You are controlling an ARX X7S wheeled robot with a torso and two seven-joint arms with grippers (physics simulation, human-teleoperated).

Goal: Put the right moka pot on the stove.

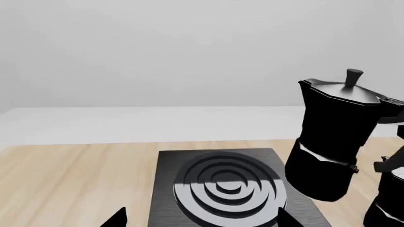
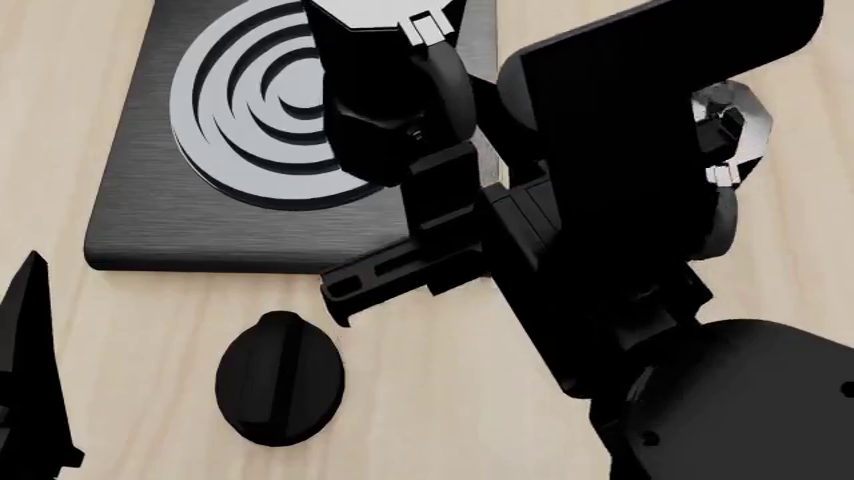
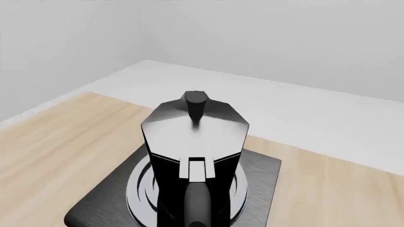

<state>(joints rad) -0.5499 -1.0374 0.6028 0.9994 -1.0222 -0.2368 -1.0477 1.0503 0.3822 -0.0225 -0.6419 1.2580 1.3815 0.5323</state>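
The right moka pot [image 1: 331, 142], black and faceted with a silvery lid [image 3: 194, 125], hangs tilted over the right part of the stove [image 1: 167, 189], just above the round ringed burner [image 2: 260, 110]. My right gripper [image 2: 447, 125] is shut on the pot's black handle [image 3: 197, 203], which runs toward the right wrist camera and hides the jaws there. My left gripper [image 1: 200, 218] stands open in front of the stove with nothing between its fingertips [image 1: 115, 217]. In the head view only one of its fingers [image 2: 34, 380] shows, at the left edge.
A second moka pot [image 2: 727, 125] stands on the wooden tabletop [image 2: 160, 330] right of the stove, mostly hidden behind my right arm. A black oval knob [image 2: 278, 378] lies in front of the stove. A white wall rises behind the table.
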